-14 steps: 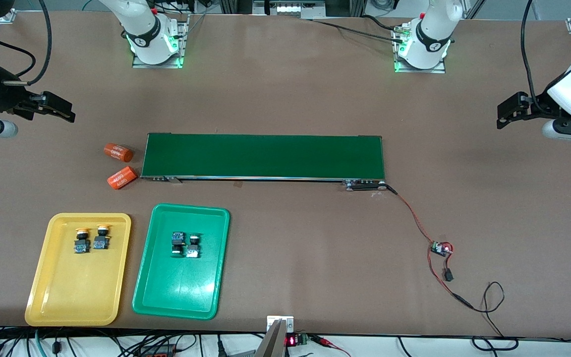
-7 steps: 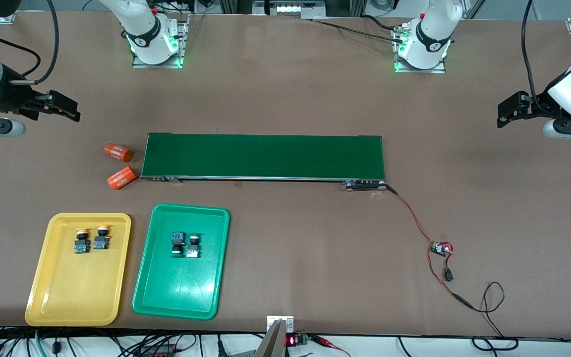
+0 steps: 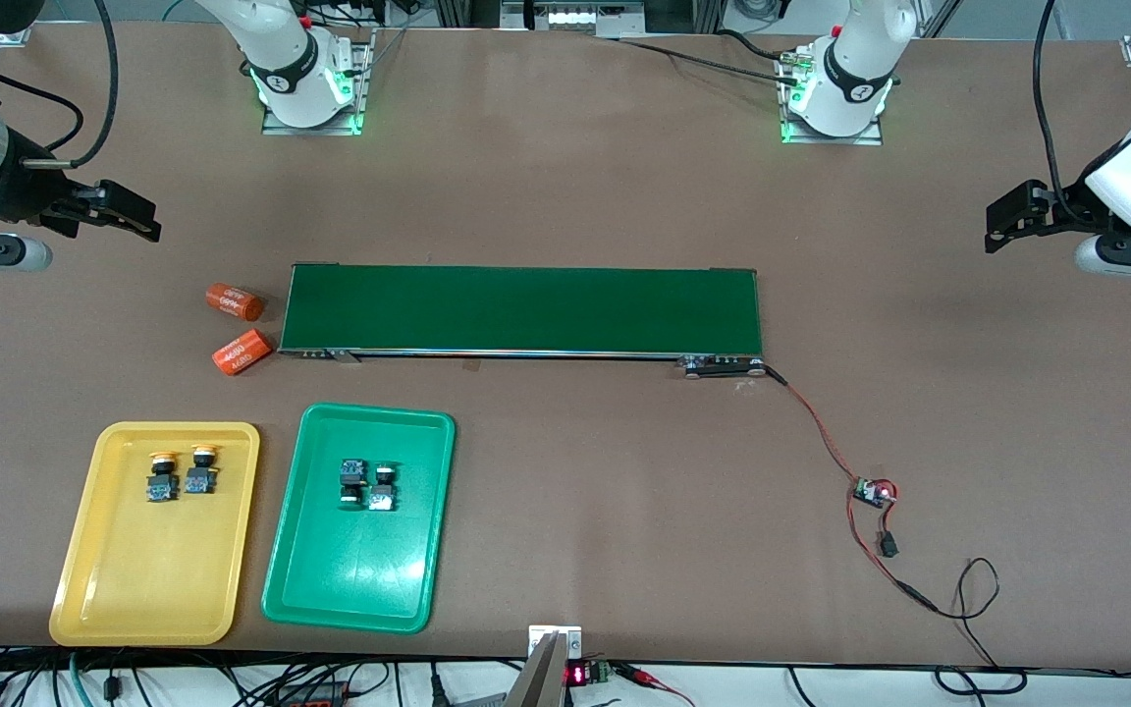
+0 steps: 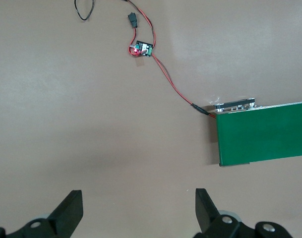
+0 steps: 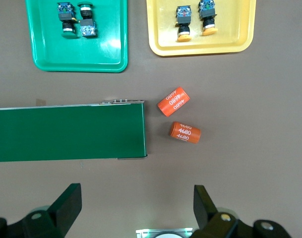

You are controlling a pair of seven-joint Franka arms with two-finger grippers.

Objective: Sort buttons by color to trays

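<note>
My right end effector (image 3: 129, 214) hangs over bare desk (image 3: 565, 196) at the right arm's end, fingers spread wide and holding nothing; my left end effector (image 3: 1007, 218) hangs the same way at the left arm's end, also spread and empty, waiting. From the right wrist view, both trays lie well out ahead of my right fingers (image 5: 66, 203): the yellow tray (image 5: 160, 47) with the two yellow-capped buttons (image 5: 193, 20) side by side inside it, and beside it the green tray (image 5: 36, 59) with the two green-capped buttons (image 5: 76, 25) touching each other. As I judge it, the sort is already done, so the danger now lies in any needless move. If I reach down toward the trays again, I could clip one of the two orange numbered cylinders (image 5: 179, 116), which lie between my right end effector and the yellow tray, and they would roll. A low sweep could also catch the end of the green conveyor belt (image 5: 66, 131) just beside them. On my left side, the red wire (image 4: 170, 84) and the small circuit board (image 4: 142, 49) lie ahead of my open fingers (image 4: 69, 213); snagging that wire would drag the board.
</note>
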